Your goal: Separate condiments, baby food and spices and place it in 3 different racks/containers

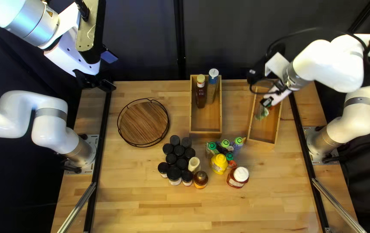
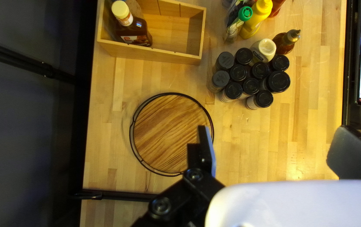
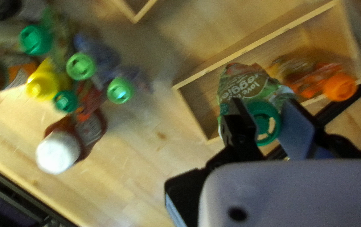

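Note:
My left gripper [image 1: 106, 71] is raised near the far left corner in the top left view; in the left wrist view my left gripper [image 2: 275, 145] stands open and empty. My right gripper [image 1: 269, 102] is over the right wooden box [image 1: 270, 137]. In the right wrist view my right gripper [image 3: 269, 122] is shut on the green cap of a food pouch [image 3: 247, 82], which hangs over that box. An orange-capped pouch [image 3: 306, 77] lies inside. The middle box [image 1: 206, 125] has two bottles. Black-lidded spice jars [image 1: 179, 150] stand beside pouches [image 1: 225, 143] and a yellow bottle [image 1: 219, 164].
A round wooden tray [image 1: 144, 123] with a black wire rim lies left of the middle box. A white-lidded jar [image 1: 238, 177] and an amber bottle [image 1: 201, 179] stand at the group's near side. Black rails [image 1: 307, 159] run along both table sides.

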Controlling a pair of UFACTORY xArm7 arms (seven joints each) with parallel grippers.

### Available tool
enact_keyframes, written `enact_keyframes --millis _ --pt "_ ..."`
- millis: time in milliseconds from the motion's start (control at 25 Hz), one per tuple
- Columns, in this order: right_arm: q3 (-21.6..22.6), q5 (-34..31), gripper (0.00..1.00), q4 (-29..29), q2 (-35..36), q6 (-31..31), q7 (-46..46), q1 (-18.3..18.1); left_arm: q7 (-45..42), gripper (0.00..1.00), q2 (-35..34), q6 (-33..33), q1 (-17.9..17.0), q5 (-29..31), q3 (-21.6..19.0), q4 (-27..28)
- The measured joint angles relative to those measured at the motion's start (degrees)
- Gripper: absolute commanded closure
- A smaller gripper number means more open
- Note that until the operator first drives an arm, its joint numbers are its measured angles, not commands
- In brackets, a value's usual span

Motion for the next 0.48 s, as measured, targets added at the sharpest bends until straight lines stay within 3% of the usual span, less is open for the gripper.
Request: enact_keyframes --millis 480 --pt "-4.41 -2.61 0.98 -6.14 -0.71 -5.4 -1.88 -4.03 0.0 0.0 0.0 0.0 0.0 0.0 0.0 0.0"
